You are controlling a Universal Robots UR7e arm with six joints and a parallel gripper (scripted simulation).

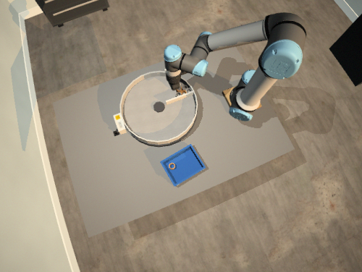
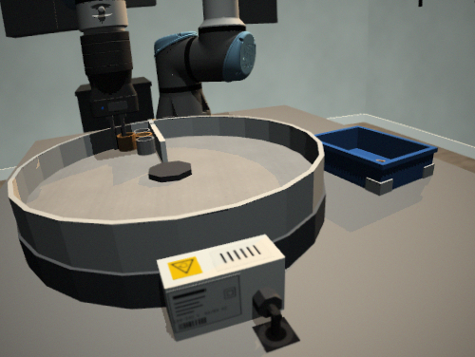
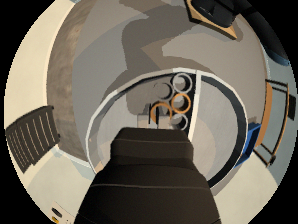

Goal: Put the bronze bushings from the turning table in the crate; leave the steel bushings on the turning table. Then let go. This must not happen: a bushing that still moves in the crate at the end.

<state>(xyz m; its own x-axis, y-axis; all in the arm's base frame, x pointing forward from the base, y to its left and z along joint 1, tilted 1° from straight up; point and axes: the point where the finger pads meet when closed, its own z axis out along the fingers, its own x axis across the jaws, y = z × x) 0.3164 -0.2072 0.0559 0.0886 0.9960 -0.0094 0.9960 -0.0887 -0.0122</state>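
We count one bronze bushing [image 1: 171, 163] [image 2: 381, 160] home: it lies in the crate [image 1: 199, 159] [image 2: 347, 166] [image 3: 251, 146], near its left side in the top view. Two bronze ones are left on the turning table [image 1: 197, 108] [image 2: 176, 244] [image 3: 89, 135], towards its upper right there, among three steel bushings that should stay.

The gripper [image 1: 177, 90] [image 2: 118, 125] [image 3: 153, 110] stands narrow, its fingers pinching the wall of the near bronze bushing [image 2: 126, 142] [image 3: 161, 104], one inside the ring, one outside. Whether it is off the surface we cannot tell. The far bronze bushing [image 3: 180, 94] sits between steel neighbours, close to the divider [image 1: 179, 98] [image 2: 161, 142] [image 3: 195, 105], so that pick looks the tighter.

Our way out should be straight up, past the steel bushings, then over the divider and rim. The open floor of the table lies on the hub's [image 1: 159, 106] [image 2: 170, 172] side. In the crate, the middle and right offer room; we should lower the bushing fully and let it settle, since a drop could leave it rolling.
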